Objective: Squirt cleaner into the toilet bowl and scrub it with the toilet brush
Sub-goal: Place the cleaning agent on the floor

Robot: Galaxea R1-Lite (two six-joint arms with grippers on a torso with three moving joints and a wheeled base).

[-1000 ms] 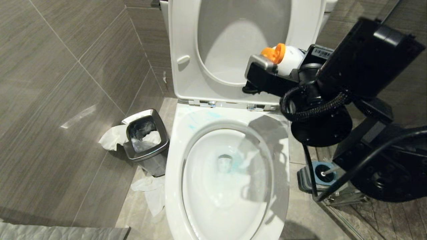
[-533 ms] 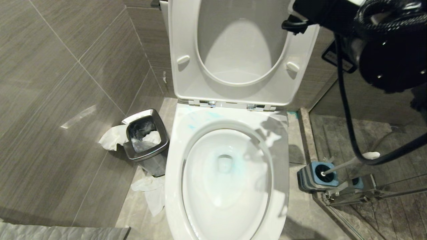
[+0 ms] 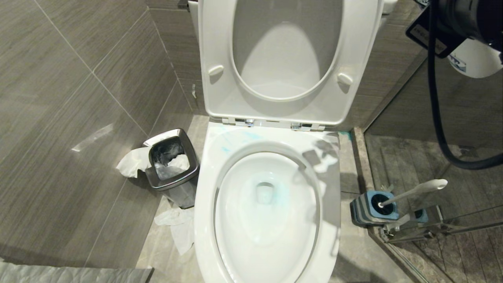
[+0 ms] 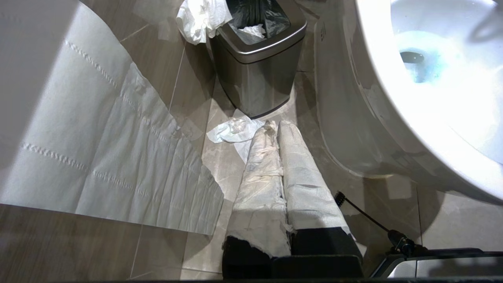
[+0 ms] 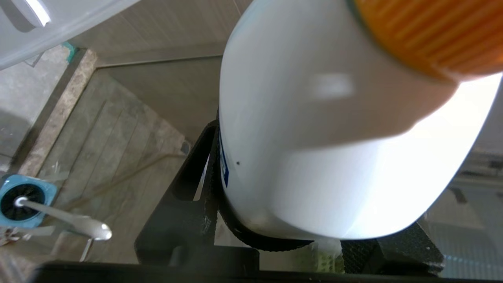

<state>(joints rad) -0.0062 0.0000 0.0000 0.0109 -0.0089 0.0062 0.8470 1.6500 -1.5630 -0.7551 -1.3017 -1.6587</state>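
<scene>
Judging from the blue streaks around the drain of the toilet bowl (image 3: 267, 220), the squirting step looks done, and the bottle is on its way out of the work area. The right gripper (image 5: 275, 239) clamps its black ribbed fingers (image 5: 204, 184) around the body of the cleaner (image 5: 314, 149), at the upper right of the head view beside the raised seat and lid. The left gripper (image 4: 279, 129) hangs low beside the bowl, its paper-wrapped fingers pressed together and holding nothing.

I think the next move calls for putting the bottle down somewhere steady and then reaching for the toilet brush (image 3: 412, 192), which stands in its blue-and-grey square holder (image 3: 373, 210) on the floor to the right of the toilet.

The bottle is smooth white plastic with a ridged orange collar. The bowl is glossy oval ceramic. The brush handle is thin, curved and white.
</scene>
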